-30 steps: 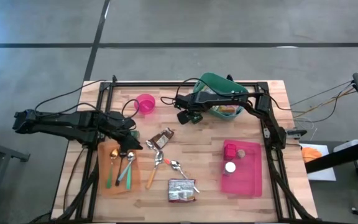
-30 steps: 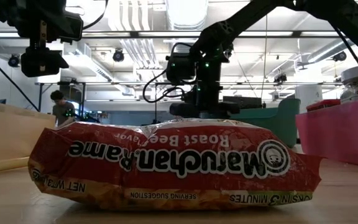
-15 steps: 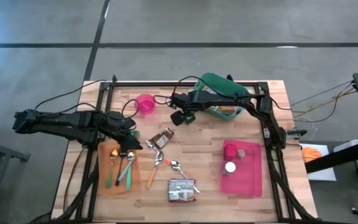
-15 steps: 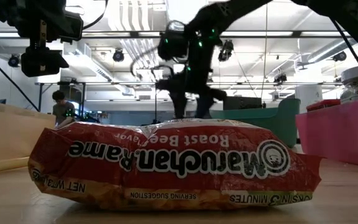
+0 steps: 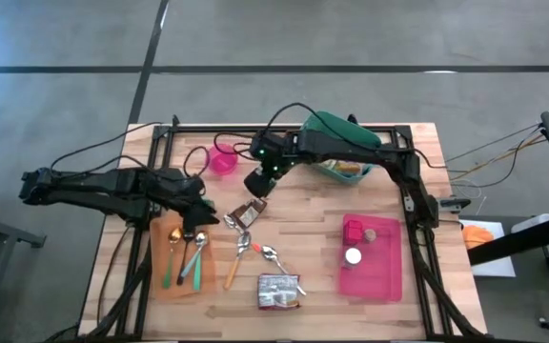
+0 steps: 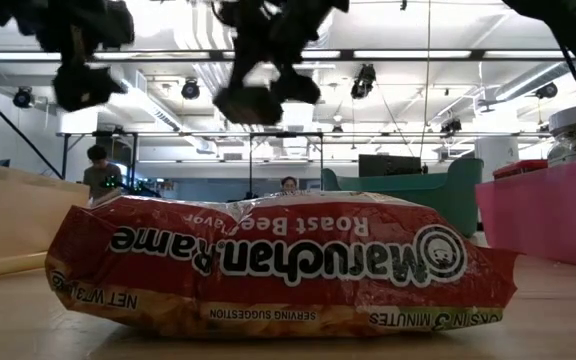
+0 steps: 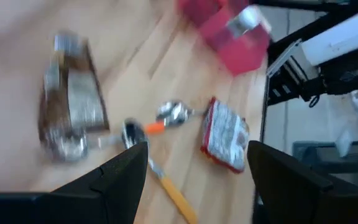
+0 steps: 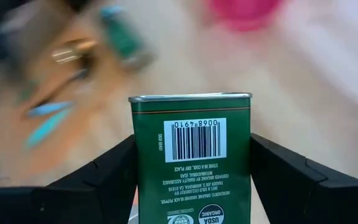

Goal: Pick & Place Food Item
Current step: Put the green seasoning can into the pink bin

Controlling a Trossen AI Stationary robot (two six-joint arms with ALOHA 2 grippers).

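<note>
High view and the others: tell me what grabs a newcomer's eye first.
The right claw holds a green tin above the table's middle. A red Maruchan ramen packet fills the low view, lying at the table's near edge. A pink tray sits to the right.

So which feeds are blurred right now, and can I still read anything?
Right wrist view: the green tin between the fingers is sharp, barcode readable, background smeared. Left wrist view: motion blur over the spoons and ramen packet. Low view: packet lettering crisp, both arms overhead streaked. High view: clear.
</note>
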